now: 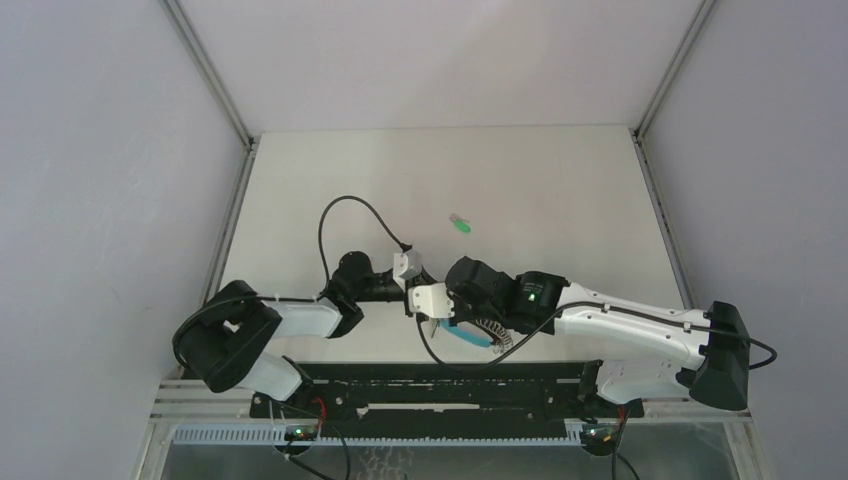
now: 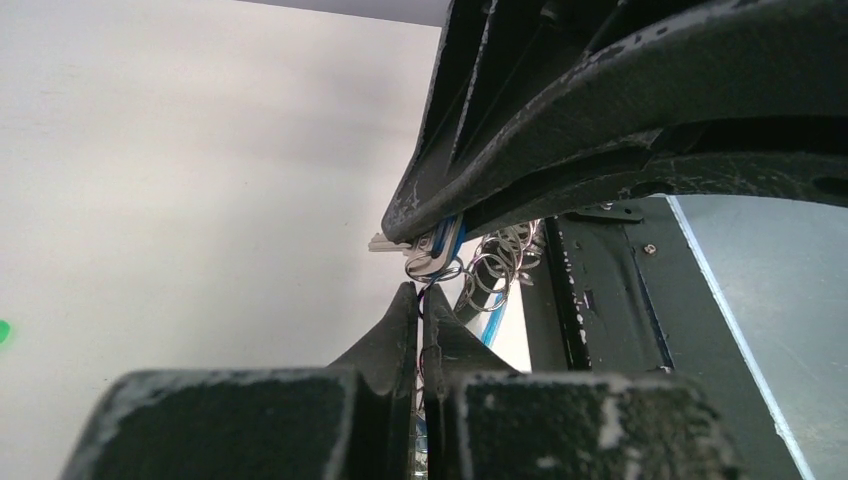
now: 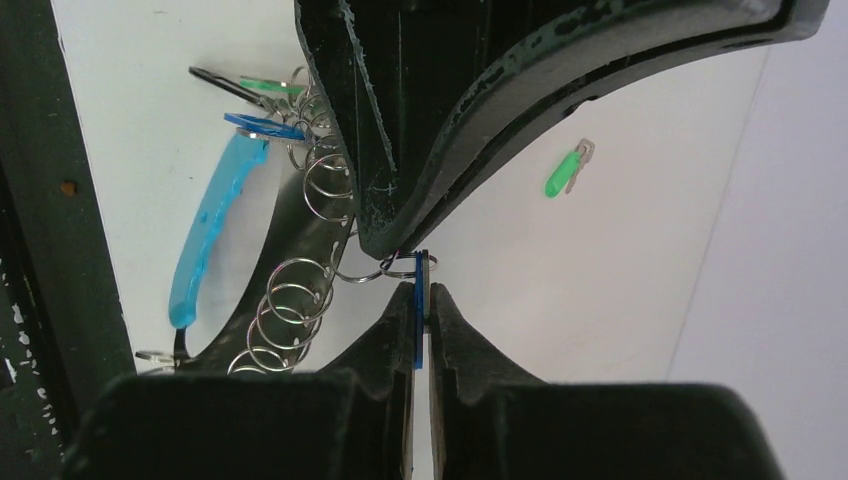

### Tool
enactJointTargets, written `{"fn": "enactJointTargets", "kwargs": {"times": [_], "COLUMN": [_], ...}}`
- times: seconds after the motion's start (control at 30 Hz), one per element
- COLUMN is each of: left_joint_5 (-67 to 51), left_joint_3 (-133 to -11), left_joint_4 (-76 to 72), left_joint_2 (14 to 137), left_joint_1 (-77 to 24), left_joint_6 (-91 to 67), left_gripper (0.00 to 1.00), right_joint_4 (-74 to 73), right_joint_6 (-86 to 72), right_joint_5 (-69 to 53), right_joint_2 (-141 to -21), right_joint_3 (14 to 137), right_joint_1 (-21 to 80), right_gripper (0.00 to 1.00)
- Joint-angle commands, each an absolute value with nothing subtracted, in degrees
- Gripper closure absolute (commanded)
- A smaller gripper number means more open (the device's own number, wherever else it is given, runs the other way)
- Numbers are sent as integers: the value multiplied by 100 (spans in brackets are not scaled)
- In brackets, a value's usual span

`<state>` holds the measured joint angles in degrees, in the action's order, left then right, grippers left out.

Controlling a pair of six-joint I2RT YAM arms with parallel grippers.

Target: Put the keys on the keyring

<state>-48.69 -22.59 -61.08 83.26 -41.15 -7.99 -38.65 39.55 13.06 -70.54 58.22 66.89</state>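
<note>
My right gripper [image 3: 420, 296] is shut on the flat blue head of a key [image 3: 417, 330], held edge-on. My left gripper [image 2: 421, 296] meets it tip to tip, shut on a thin wire loop of the keyring [image 3: 392, 268] that touches the blue key's top. The keyring's turquoise sleeve [image 3: 208, 232], a chain of small silver rings [image 3: 292, 305] and green and blue tags [image 3: 262, 88] hang beside the jaws. In the top view both grippers [image 1: 440, 315] join above the sleeve [image 1: 470, 337]. A green-headed key [image 1: 460, 225] lies alone on the table; it also shows in the right wrist view [image 3: 563, 172]. The orange-yellow key is out of view.
The white table [image 1: 560, 200] is boxed in by grey walls on the left, right and back. A black rail [image 1: 440, 385] runs along the near edge just in front of the grippers. A black cable [image 1: 345, 205] loops up from the left arm.
</note>
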Motion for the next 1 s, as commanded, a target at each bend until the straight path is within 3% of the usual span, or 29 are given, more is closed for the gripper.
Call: {"fn": "enactJointTargets", "kwargs": {"times": [0.0, 0.33, 0.97], "left_joint_5": [-4604, -2870, -976], "left_joint_3": [-2345, -1855, -1209], "left_joint_4": [-5891, -5328, -6648], "left_joint_2": [8125, 7336, 7414], "left_joint_1": [-4184, -4184, -4346], "left_joint_6": [-723, -877, -1714], "left_gripper": [100, 100, 100], "right_joint_4": [-3586, -3853, -3190], "right_joint_6": [3701, 2942, 1767], "right_joint_5": [1619, 1388, -99], "right_joint_2": [-6834, -6913, -7507], "right_joint_3": [5985, 5985, 5664], "right_joint_1": [6715, 6612, 6063], "right_gripper": [100, 100, 100]}}
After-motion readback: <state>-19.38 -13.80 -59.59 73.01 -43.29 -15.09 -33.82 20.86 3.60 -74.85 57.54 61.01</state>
